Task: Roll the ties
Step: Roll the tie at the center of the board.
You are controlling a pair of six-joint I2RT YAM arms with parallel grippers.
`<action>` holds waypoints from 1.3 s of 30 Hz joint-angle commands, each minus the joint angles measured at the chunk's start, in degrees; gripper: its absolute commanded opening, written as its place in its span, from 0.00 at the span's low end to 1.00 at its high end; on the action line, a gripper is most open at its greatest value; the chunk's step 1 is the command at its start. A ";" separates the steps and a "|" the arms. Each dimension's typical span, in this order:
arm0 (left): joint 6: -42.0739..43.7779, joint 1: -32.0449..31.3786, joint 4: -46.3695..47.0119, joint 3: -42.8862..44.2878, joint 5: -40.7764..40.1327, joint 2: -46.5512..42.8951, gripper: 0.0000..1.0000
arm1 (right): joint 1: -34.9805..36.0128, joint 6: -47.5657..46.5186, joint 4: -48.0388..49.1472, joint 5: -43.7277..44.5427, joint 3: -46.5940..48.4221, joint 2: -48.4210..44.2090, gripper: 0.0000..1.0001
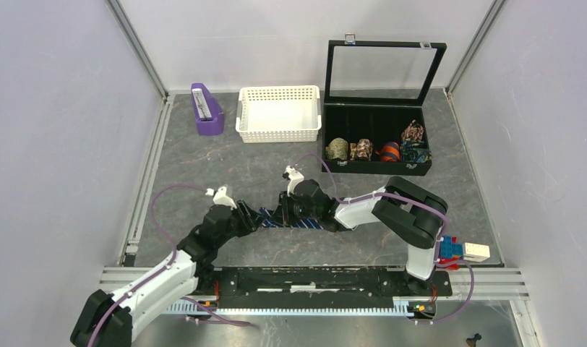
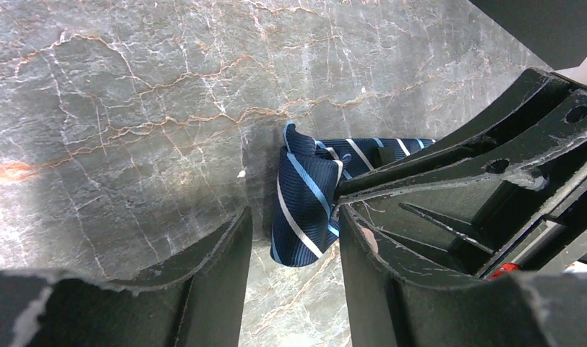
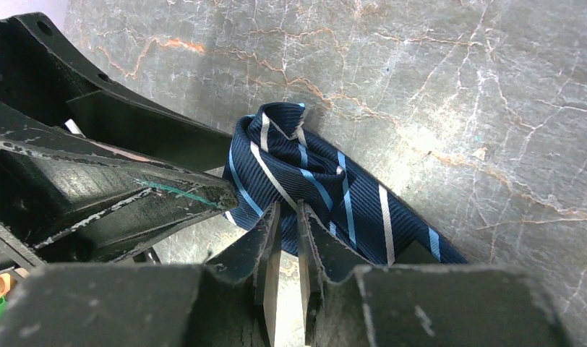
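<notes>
The dark navy tie with thin light-blue and white stripes (image 1: pixel 305 223) lies on the grey marbled tabletop between the two arms. Its left end is wound into a loose coil (image 3: pixel 280 141), and a flat strip runs off to the right. My right gripper (image 1: pixel 280 212) is shut on a fold of the tie beside the coil (image 3: pixel 288 213). My left gripper (image 1: pixel 253 217) is open. Its fingers (image 2: pixel 204 275) straddle the coiled end (image 2: pixel 305 202) without squeezing it. The two grippers are almost touching.
An open black case (image 1: pixel 377 168) at the back right holds an olive roll (image 1: pixel 337 149) and other patterned rolls. A white basket (image 1: pixel 278 113) and a purple object (image 1: pixel 206 110) stand at the back. Toy bricks (image 1: pixel 460 251) lie by the right arm's base.
</notes>
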 commanded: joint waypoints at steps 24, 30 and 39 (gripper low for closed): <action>-1.10 0.21 18.79 -3.15 3.58 10.64 0.35 | -0.19 -0.45 0.73 -0.93 3.00 1.52 0.20; -0.12 0.21 19.11 -2.70 5.00 10.74 0.20 | -0.28 -0.70 0.26 -0.90 3.17 1.13 0.20; 1.84 0.19 5.31 2.36 3.52 7.75 0.17 | -0.21 -1.93 -1.63 -0.92 4.10 -1.36 0.24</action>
